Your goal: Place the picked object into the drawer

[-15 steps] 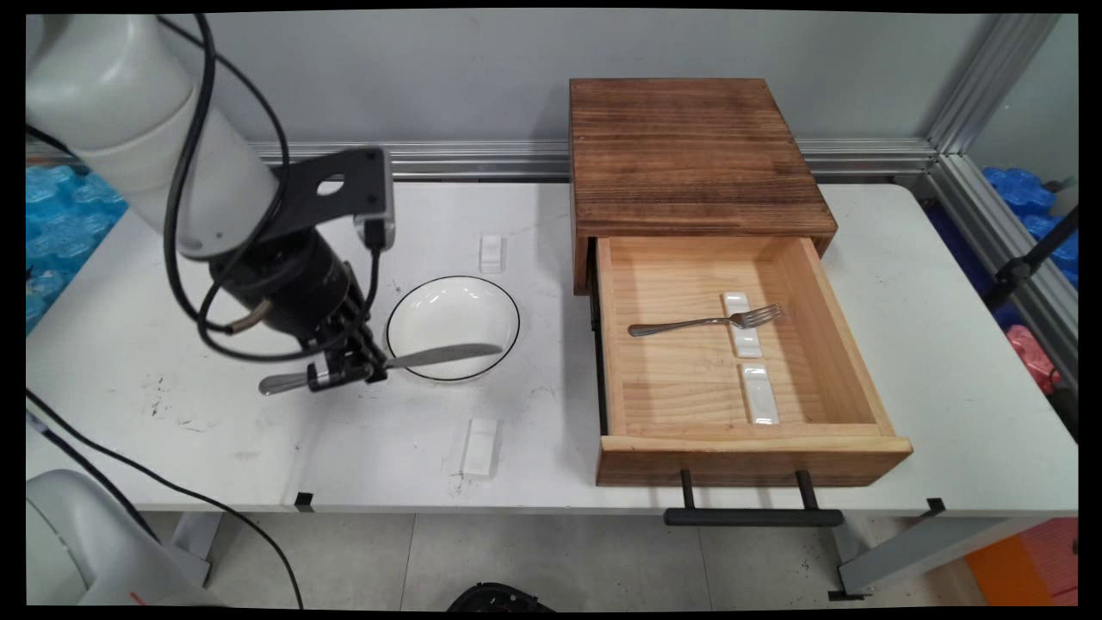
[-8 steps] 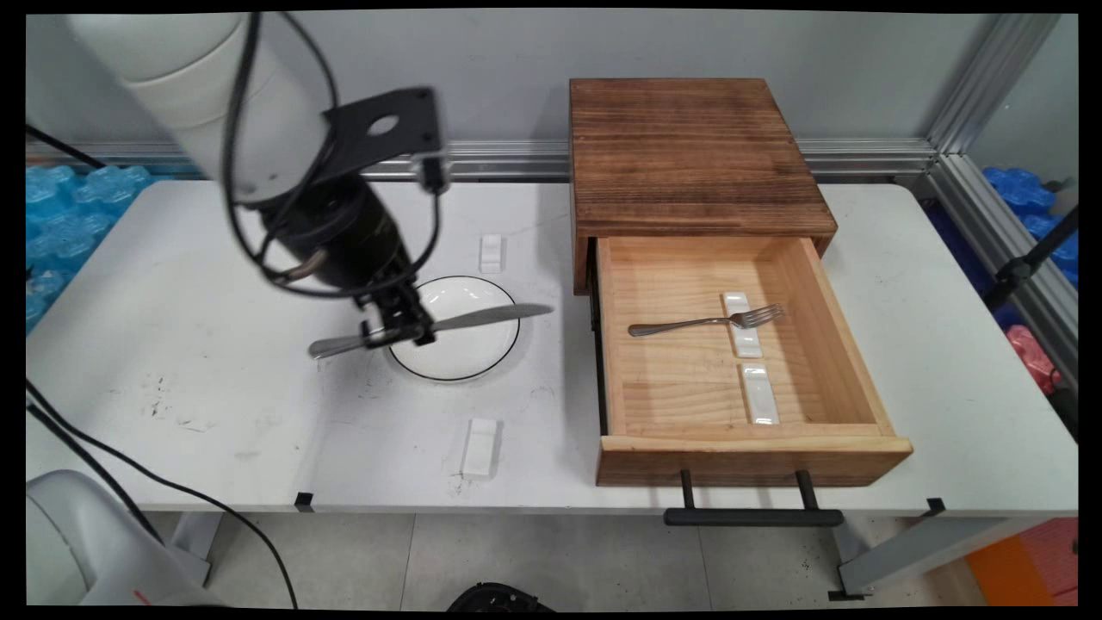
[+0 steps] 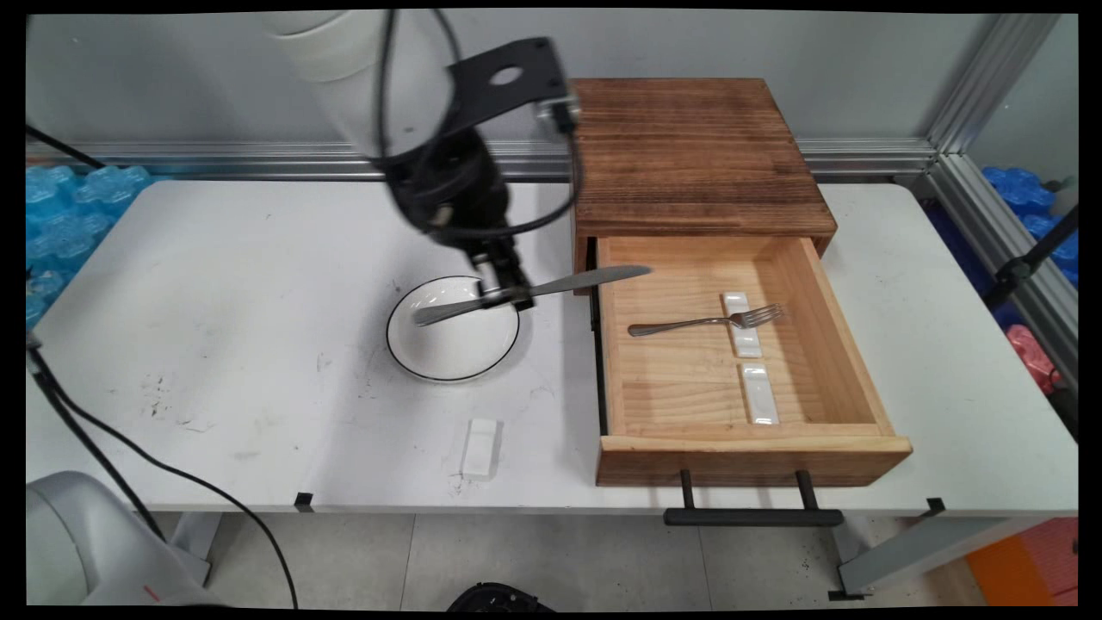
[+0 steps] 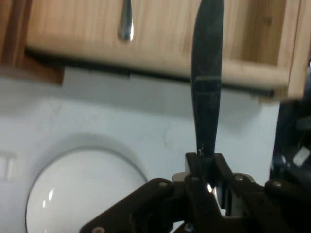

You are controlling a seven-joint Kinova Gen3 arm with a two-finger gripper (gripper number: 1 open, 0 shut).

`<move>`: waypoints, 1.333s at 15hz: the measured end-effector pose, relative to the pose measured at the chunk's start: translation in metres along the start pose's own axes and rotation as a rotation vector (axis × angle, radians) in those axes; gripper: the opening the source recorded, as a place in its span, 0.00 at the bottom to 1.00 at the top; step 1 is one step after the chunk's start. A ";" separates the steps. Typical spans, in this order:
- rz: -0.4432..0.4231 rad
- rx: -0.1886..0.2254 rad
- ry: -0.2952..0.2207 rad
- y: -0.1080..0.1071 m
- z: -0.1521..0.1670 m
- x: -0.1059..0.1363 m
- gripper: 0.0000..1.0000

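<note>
White bowl [image 3: 453,328] with black rim sits on table [image 3: 215,344]. Above its right edge, gripper [image 3: 504,295] has jaws clamped on a plain metal knife [image 3: 534,287], held level mid-length, blade tip over the open wooden drawer's [image 3: 740,344] left wall. Fork [image 3: 706,322] lies inside on a white rest [image 3: 742,324].

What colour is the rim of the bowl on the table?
Black: a thin line edging the white bowl, clearest in the main view.
</note>
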 end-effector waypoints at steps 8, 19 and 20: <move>0.023 -0.030 0.061 -0.002 0.051 0.072 0.00; 0.085 -0.078 0.091 0.002 0.123 0.144 0.00; 0.093 -0.083 0.091 0.003 0.128 0.148 0.00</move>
